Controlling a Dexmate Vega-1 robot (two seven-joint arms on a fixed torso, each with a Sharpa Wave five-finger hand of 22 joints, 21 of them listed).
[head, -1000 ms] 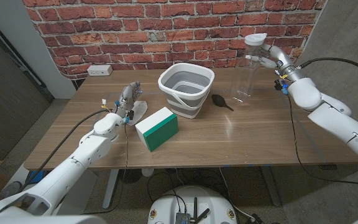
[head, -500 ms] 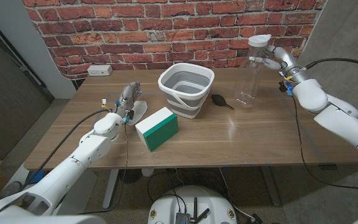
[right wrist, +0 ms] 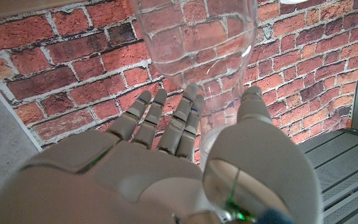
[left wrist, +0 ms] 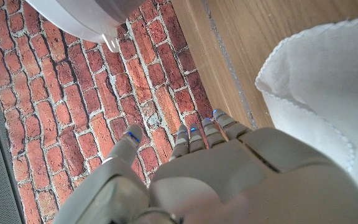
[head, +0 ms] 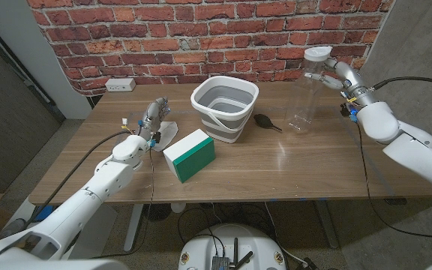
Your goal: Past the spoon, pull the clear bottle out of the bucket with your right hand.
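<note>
Red brick wall backs the wooden tabletop in the head view. At the far right the right robot hand grasps the tall clear plastic bottle with a white cap near its neck; the bottle stands upright, out of the bucket, its base at or just above the tabletop, and I cannot tell which from this angle. On the inner side of that robot hand lies the small black spoon, and beyond it the grey-and-white collapsible bucket. The left robot hand stands over a white cloth, holding nothing, its fingers loosely extended, with the green-and-white box just beside it toward the robot.

From the left wrist, the left robot hand shows its fingers apart and empty, the white cloth at its side and the bucket's rim ahead.

From the right wrist, the right robot hand has its fingers wrapped on one side of the clear bottle and the thumb on the other.

The risk now is a slip: the wall is smooth and the hold is high, so the bottle may swing or tip if it is set down crooked or let go early, and could roll onto the spoon.
</note>
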